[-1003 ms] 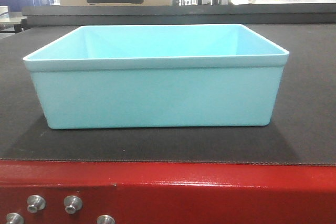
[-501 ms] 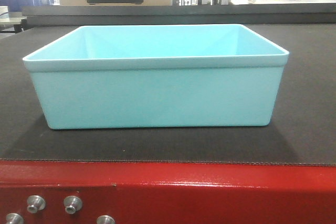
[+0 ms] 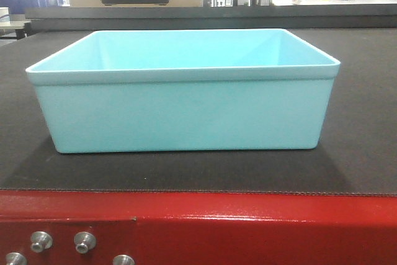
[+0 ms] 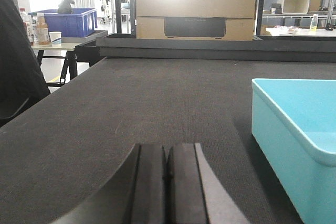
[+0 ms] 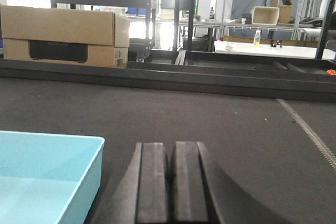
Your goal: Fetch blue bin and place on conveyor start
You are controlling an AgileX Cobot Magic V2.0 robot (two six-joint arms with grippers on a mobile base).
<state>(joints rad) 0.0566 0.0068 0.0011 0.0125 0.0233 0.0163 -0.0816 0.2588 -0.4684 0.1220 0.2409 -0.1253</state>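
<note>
Blue bin (image 3: 183, 100) sits upright on the conveyor start (image 3: 366, 122), flat on the dark textured belt, long side facing the front camera. Empty inside; rim level. Its near wall stands a little back from the glossy red frame (image 3: 248, 224) that edges the belt, with a strip of bare belt between. Silver bolts (image 3: 41, 240) show at the lower left of the frame.

Left to right across the scene:

Left wrist view: a dark royal-blue crate (image 4: 71, 22) on a side table far left, bottles (image 4: 42, 29) beside it. The left gripper (image 4: 167, 182) lies low over the belt, its two black fingers pressed together with only a thin seam between them, nothing held. The bin's corner (image 4: 294, 145) shows at the right of this view, near the gripper but apart from it. A cardboard box (image 4: 197, 11) stands beyond the far end of the belt.

Centre: the bin itself, untouched by either arm as far as the views show.

Right wrist view: the bin's corner (image 5: 50, 177) at lower left, just beside the right gripper (image 5: 172, 187), not touching. This gripper's fingers also sit together, empty. Belt runs bare ahead of it to a dark rail. The same cardboard box (image 5: 63, 35) is at upper left. Farther back, shelving and a white table with a small bottle (image 5: 256, 38), too far off to read clearly.
</note>
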